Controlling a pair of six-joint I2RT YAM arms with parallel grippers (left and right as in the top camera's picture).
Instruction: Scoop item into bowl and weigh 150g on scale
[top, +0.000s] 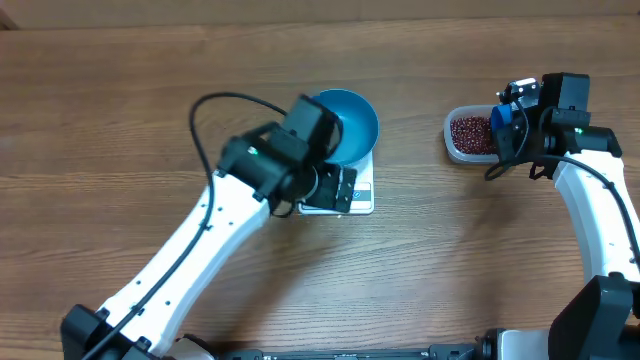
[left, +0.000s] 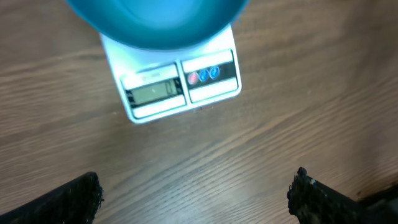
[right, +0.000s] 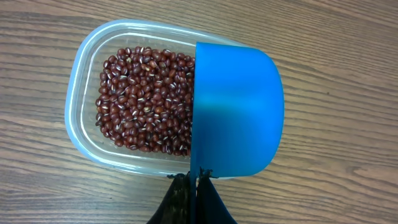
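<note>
The blue bowl (top: 346, 124) (left: 155, 22) stands on the white scale (top: 360, 195) (left: 205, 78), whose display faces my left gripper (left: 196, 196). That gripper hangs open over bare table just in front of the scale, holding nothing. Dark red-brown beans (right: 146, 99) (top: 470, 132) fill a clear plastic tub (right: 78, 81) (top: 452, 140) at the right. My right gripper (right: 196, 180) (top: 510, 128) is shut on the thin handle of a blue scoop (right: 236, 112), which hangs over the tub's right end, its back toward the camera. The scoop's inside is hidden.
Wood-grain table (top: 120, 100) spreads all around. The left arm (top: 200, 240) runs diagonally from the front left to the scale, with a black cable (top: 215, 105) looping above it. The right arm (top: 600, 210) comes up along the right edge.
</note>
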